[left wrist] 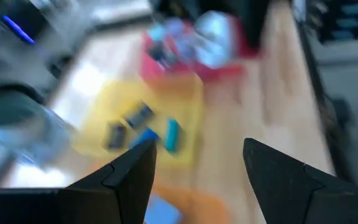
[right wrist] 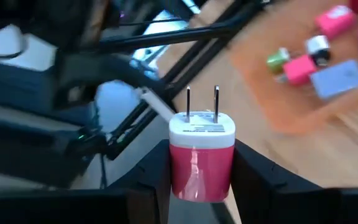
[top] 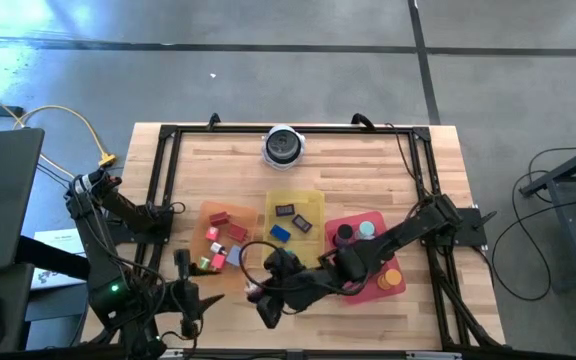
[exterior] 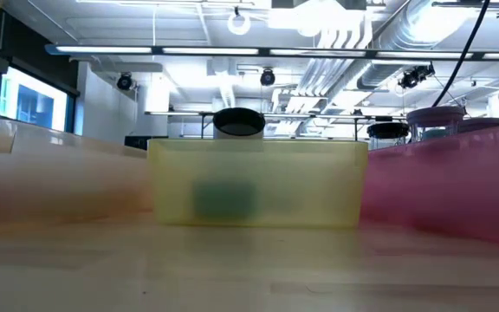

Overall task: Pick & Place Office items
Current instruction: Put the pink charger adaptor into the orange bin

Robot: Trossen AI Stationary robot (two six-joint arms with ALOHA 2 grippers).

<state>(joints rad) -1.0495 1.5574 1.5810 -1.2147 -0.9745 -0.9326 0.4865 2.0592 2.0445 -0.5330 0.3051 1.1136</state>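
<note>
1 pink plug charger (right wrist: 201,160), prongs up, is pinched in the right gripper (top: 268,300) near the table's front edge, w/ the orange tray (top: 230,262) just behind toward the left edge; left gripper (left wrist: 197,171), spread, is in motion front-left.

Wooden table (top: 408,160) is carrying three trays side by side. Relative to the right gripper (top: 266,305), orange tray (top: 208,215) is lying far-left, yellow tray (top: 313,200) straight beyond, red tray (top: 376,218) far-right. Round silver-and-black object (top: 283,146) is sitting beyond them.
</note>
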